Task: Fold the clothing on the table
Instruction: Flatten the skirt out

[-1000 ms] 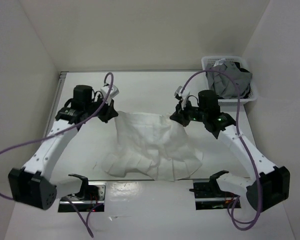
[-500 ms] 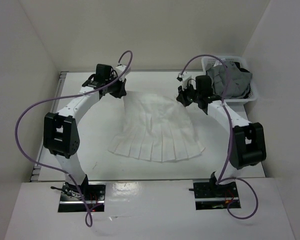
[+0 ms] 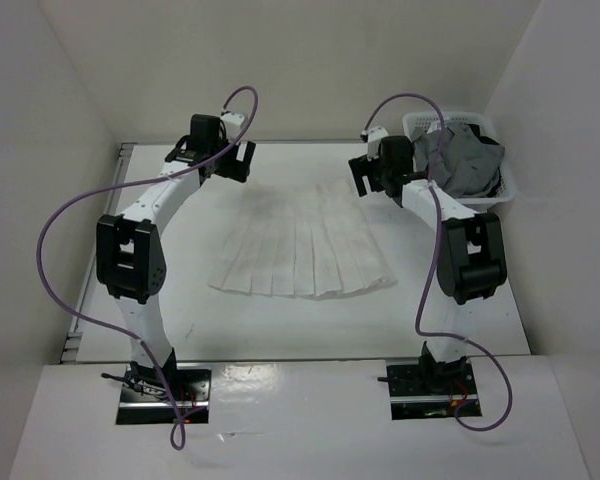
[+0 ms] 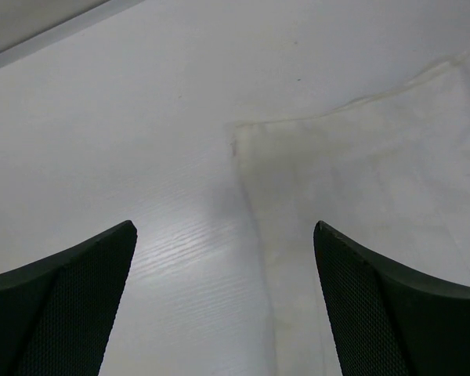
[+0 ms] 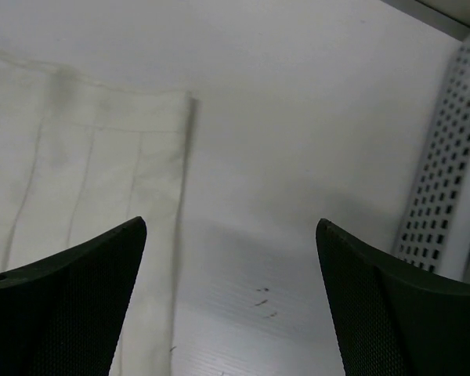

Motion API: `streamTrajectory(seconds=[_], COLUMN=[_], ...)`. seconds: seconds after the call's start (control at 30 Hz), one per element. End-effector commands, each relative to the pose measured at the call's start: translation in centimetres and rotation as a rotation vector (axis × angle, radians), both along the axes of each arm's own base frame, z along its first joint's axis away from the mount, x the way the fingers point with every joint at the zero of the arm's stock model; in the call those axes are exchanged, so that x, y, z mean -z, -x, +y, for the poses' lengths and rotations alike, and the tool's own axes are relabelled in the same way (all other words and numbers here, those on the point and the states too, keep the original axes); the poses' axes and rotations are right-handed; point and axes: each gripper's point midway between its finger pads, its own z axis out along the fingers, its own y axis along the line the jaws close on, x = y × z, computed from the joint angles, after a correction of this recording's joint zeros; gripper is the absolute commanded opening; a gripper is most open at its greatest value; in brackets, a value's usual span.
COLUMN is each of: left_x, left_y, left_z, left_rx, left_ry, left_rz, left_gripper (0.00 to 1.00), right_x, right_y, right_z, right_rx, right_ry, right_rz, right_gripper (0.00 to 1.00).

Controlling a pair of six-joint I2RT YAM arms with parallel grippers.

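Two pairs of fingers hover spread wide and empty over the far edge of the skirt (image 3: 302,240), the left fingers (image 4: 63,305) at its far-left corner and the right fingers (image 5: 63,298) at its far-right corner. The skirt lies flat on the desk (image 3: 180,300), hem toward the arm bases. A white basket (image 3: 412,125) of grey cloth (image 3: 465,160) sits to its far right.

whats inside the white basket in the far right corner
A crumpled grey garment fills the basket, heaped above its rim. Something black shows from beneath the garment, and something white at its back.
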Motion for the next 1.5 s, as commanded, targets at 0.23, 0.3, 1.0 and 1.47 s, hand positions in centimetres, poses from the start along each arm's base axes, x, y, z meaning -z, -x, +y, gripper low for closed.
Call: streamTrajectory(seconds=[0.23,0.3,1.0,1.47], left_x=[-7.4,-9.5,-5.3,-4.7], left_y=[8.1,10.8,20.9,20.7], left_z=[4.3,5.7,12.8,13.2], left_rx=[-0.097,-0.127,-0.285,-0.313], left_ry=[0.158,0.213,0.116,0.107], left_rz=[-0.003,-0.029,-0.032,-0.022], left_gripper=[0.99,0.99,0.99,0.99], right_x=[-7.7,-6.3,6.1,10.6], right_y=[6.2,8.1,6.5,7.7], right_z=[5.8,9.1,19.7,20.3], right_rx=[-0.186,-0.254,-0.231,-0.179], right_ry=[-0.054,-0.029,0.080,0.075], right_rz=[-0.038,0.014,0.247,0.448], right_gripper=[0.93,0.93,0.93,0.94])
